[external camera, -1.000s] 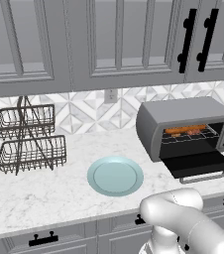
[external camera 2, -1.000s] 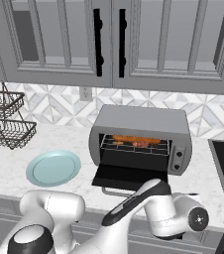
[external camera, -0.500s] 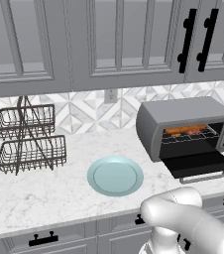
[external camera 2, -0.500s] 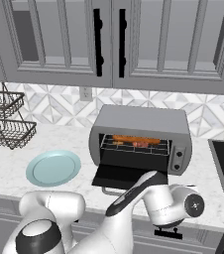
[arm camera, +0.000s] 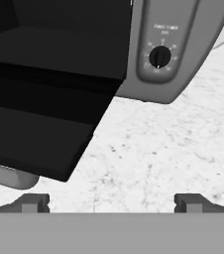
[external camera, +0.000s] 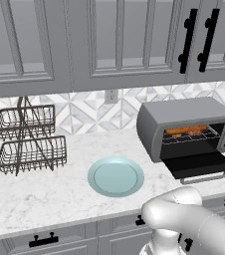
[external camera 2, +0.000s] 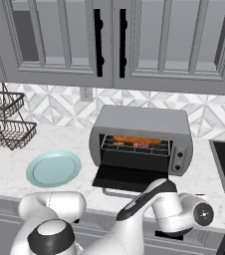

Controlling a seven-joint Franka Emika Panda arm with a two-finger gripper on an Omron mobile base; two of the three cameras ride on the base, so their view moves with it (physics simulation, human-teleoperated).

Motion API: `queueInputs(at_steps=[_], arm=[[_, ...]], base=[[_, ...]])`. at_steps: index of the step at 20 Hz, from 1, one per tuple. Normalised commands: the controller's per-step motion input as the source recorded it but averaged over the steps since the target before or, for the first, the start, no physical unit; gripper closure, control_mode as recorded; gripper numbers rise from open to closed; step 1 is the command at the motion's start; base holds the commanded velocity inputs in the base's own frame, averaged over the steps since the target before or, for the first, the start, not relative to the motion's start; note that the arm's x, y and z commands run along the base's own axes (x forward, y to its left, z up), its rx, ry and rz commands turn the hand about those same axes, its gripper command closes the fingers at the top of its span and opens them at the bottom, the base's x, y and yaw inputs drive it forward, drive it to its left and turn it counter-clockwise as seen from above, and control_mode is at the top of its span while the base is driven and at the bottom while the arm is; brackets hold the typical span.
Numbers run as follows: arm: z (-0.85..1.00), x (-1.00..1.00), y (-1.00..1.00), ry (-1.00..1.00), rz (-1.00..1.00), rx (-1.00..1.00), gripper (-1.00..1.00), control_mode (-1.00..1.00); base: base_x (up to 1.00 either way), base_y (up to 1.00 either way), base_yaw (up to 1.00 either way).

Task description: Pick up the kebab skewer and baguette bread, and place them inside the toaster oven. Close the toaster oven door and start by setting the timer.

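Inside the toaster oven (external camera 2: 142, 137), skewer and loaf blur together, seemingly; gripper (arm camera: 111, 202) spread, tips half cut off.

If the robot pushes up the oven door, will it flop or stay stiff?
The toaster oven door looks like a rigid flat panel, so it probably swings up stiffly on its hinge. Its rounded bar handle may be slippery.

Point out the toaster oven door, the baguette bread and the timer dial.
toaster oven door (external camera 2: 129, 178), right base view, dark glass panel.
baguette bread (external camera 2: 137, 140), right base view, loaf's middle.
timer dial (arm camera: 159, 56), hand view, knob's centre.
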Motion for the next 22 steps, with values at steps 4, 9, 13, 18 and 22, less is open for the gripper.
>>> queueInputs(at_steps=[4, 9, 13, 18, 22], arm=[[-0.28, 0.09, 0.03, 0.03, -0.04, -0.02, -1.0, -1.0], [-0.13, 0.24, 0.13, 0.02, 0.0, 0.0, -1.0, -1.0], [0.0, 0.2, 0.0, 0.02, 0.0, 0.0, -1.0, -1.0], [0.0, 0.04, 0.1, 0.03, 0.0, 0.0, -1.0, -1.0], [0.16, 0.0, 0.14, -0.01, 0.0, 0.0, -1.0, -1.0]], base=[[0.0, 0.0, 0.0], [0.0, 0.0, 0.0], [0.0, 0.0, 0.0], [0.0, 0.0, 0.0], [0.0, 0.0, 0.0]])
